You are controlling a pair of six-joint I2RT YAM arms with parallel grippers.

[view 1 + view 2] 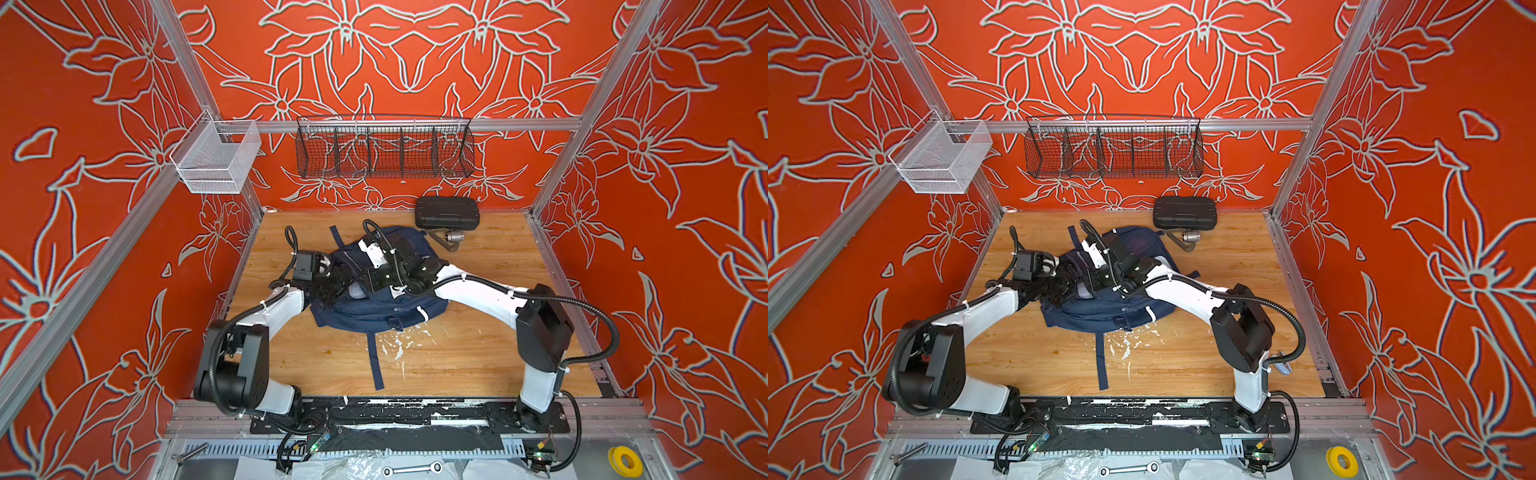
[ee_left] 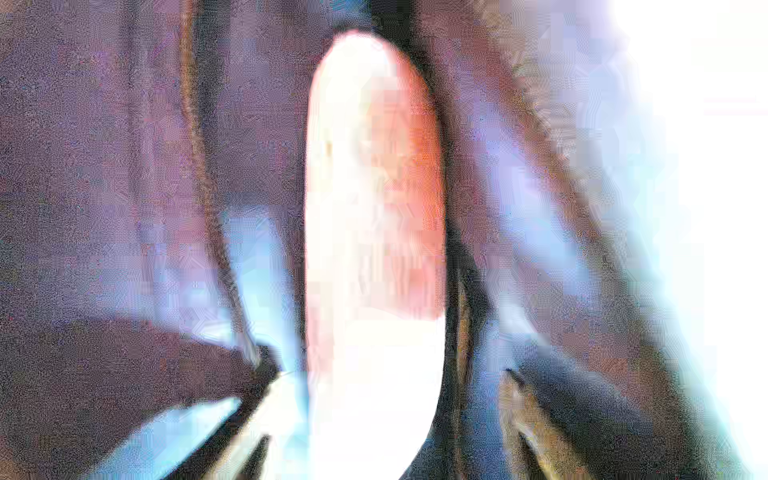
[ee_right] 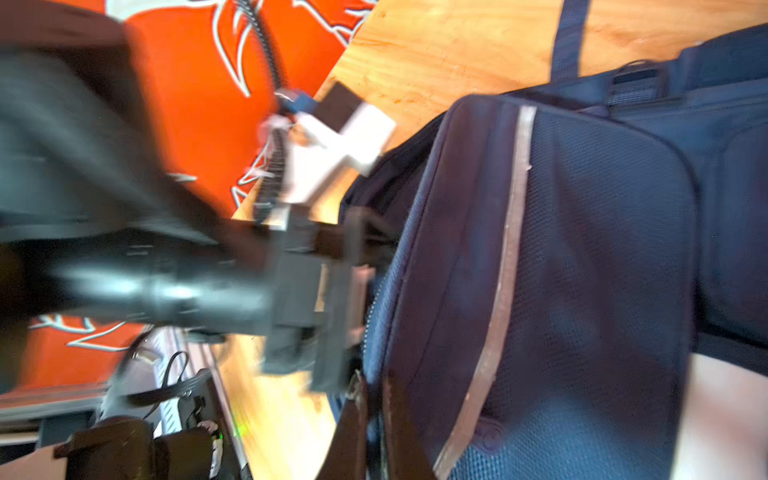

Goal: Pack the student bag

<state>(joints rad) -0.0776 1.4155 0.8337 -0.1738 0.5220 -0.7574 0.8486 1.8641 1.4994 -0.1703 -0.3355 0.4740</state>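
student bag point(image 1: 374, 311) lies flat mid-bench point(image 1: 478, 353), black case point(image 1: 446, 212) just behind it; right fingers point(image 3: 353, 424) pressed together, pinching the bag's zipper edge, left fingers point(image 2: 253, 374) spread inside the bag's opening, either side of a blurred pale thing point(image 2: 374, 208), apparently not touching it.

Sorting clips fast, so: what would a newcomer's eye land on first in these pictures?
The navy student bag lying crumpled on the wooden table, with the left arm and right arm both bent in over it. Around it, loud red walls with pale flower outlines; a black hard case sits at the back edge, below a black wire basket.
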